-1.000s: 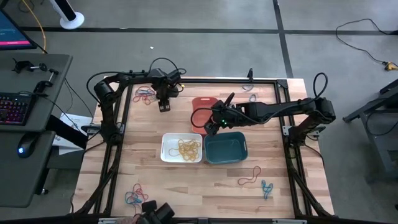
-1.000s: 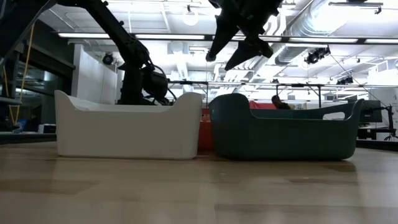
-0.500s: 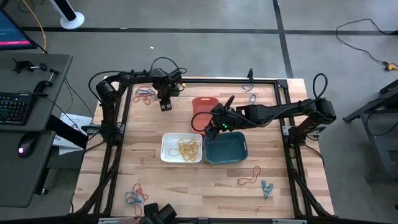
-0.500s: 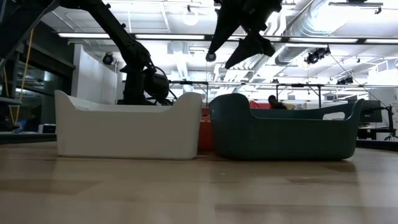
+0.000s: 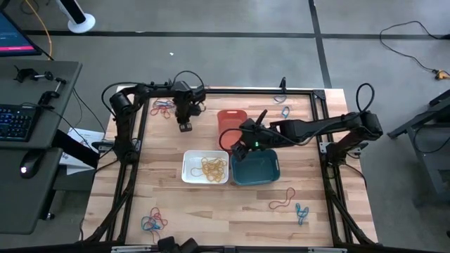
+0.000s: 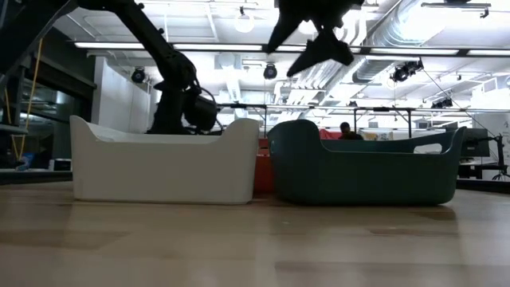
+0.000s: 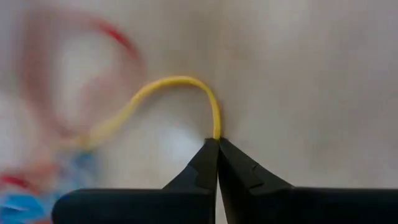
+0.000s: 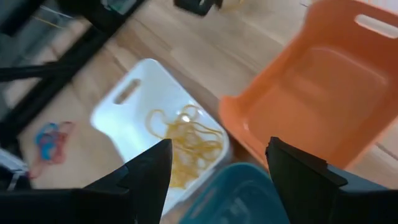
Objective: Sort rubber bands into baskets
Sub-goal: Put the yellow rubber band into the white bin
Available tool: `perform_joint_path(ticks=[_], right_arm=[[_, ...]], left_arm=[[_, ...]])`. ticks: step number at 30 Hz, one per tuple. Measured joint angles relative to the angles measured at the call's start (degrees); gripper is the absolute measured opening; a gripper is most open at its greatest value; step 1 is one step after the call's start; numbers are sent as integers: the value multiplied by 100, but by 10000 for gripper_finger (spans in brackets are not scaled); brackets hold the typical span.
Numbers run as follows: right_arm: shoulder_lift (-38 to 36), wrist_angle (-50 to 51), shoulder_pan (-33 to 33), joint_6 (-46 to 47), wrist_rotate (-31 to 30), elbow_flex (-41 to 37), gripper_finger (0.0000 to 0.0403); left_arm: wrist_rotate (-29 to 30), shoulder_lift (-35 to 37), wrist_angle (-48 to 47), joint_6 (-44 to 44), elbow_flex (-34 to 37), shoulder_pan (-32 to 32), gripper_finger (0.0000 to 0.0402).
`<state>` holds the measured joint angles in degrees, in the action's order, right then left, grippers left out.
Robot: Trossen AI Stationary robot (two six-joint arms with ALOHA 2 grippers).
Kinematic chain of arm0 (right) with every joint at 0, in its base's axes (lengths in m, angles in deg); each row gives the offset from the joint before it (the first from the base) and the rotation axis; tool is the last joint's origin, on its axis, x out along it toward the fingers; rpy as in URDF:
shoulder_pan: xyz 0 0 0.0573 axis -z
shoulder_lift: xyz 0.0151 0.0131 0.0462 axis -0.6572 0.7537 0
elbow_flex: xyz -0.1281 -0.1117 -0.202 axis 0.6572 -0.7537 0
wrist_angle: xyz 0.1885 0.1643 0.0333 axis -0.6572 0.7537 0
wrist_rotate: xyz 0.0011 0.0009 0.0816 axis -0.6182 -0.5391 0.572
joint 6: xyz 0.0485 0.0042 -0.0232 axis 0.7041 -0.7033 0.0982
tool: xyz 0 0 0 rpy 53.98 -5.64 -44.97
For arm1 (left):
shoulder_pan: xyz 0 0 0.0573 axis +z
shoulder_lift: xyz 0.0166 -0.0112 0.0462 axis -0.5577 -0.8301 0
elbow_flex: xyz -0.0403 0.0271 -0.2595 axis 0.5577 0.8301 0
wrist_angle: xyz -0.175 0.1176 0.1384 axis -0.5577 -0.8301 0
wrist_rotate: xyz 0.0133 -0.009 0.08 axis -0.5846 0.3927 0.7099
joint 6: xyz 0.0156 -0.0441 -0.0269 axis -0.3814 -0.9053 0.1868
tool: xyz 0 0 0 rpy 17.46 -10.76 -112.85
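Left gripper (image 7: 217, 142): jaws pinched fully together on a yellow band (image 7: 171, 93); it sits near the bench's (image 5: 176, 211) far left corner, just beside a loose heap of bands (image 5: 163, 107).
Right gripper (image 5: 242, 145): jaws spread wide, holding nothing; it hangs over the meeting point of the three baskets near the bench's middle.
Baskets: the white basket (image 5: 190, 171) already holds a tangle of yellow bands (image 5: 213, 167); the blue basket (image 5: 268, 173) touches its right side and looks empty; the orange basket (image 5: 228, 118) stands just behind both.
Other bands: a cluster (image 5: 152, 221) near the front left corner; more (image 5: 291, 202) toward the front right; a few (image 5: 285, 111) by the far right edge.
Step in hand: lifting one yellow band off the heap, as I judge it; raise it straight and slowly so neighbours fall away; carry it over the white basket's middle before letting go; keep clear of the waiting right arm.
Left wrist view: alone shows the pinch and the band's colour; red and blue bands blur behind.
High view: alone gives the whole layout.
Low view: shows basket walls, not contents.
Right wrist view: confirms the orange basket is empty.
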<state>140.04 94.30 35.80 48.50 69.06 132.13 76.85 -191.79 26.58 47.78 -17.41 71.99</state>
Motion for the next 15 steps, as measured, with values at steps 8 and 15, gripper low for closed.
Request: perform_joint_path(ticks=[8, 15], right_arm=[[-513, -610, -121, -389, -97, 0, 249], [-1132, -1167, -119, -1000, -337, 0, 249]], left_arm=[[-16, 1105, -261, -133, -155, -90, 0], [-3, 2477, -185, -509, -425, -87, 0]])
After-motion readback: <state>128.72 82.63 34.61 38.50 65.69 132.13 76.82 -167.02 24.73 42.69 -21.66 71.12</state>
